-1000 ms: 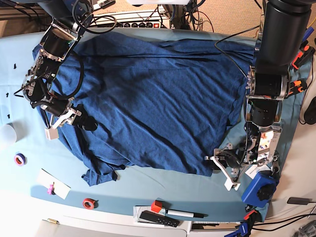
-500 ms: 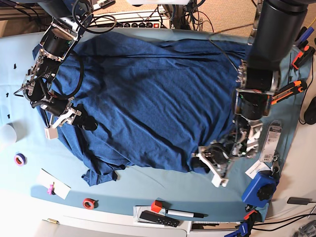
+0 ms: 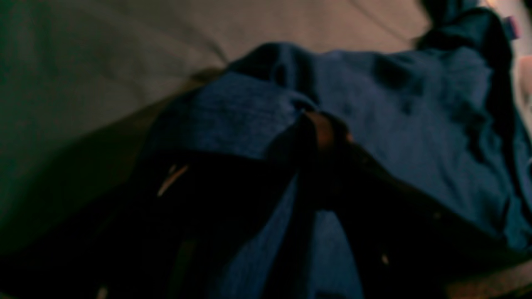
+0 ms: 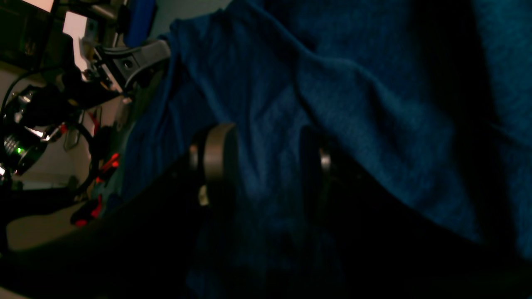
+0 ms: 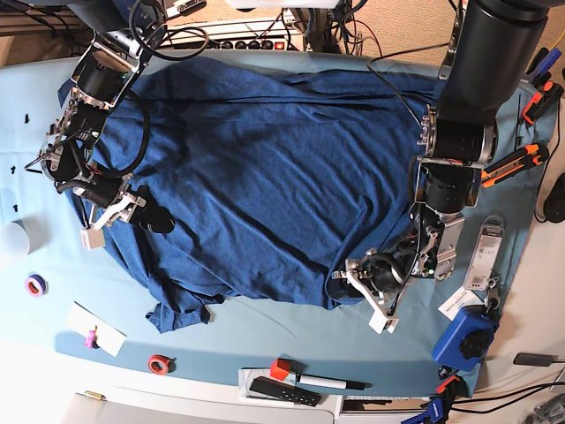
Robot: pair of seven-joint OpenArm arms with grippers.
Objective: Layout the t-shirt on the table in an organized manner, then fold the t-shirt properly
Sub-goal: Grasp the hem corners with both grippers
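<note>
A large, wrinkled dark navy-blue t-shirt lies spread across the table covered in light teal cloth, its long axis running side to side in the base view, one bunched short sleeve trailing toward the near edge; no brand, label or writing can be read anywhere; the left gripper sits at the shirt's near corner, fabric bunched against its dark fingers, its grip impossible to tell; the right gripper hangs still, part open and empty, above the cloth at the opposite side.
</note>
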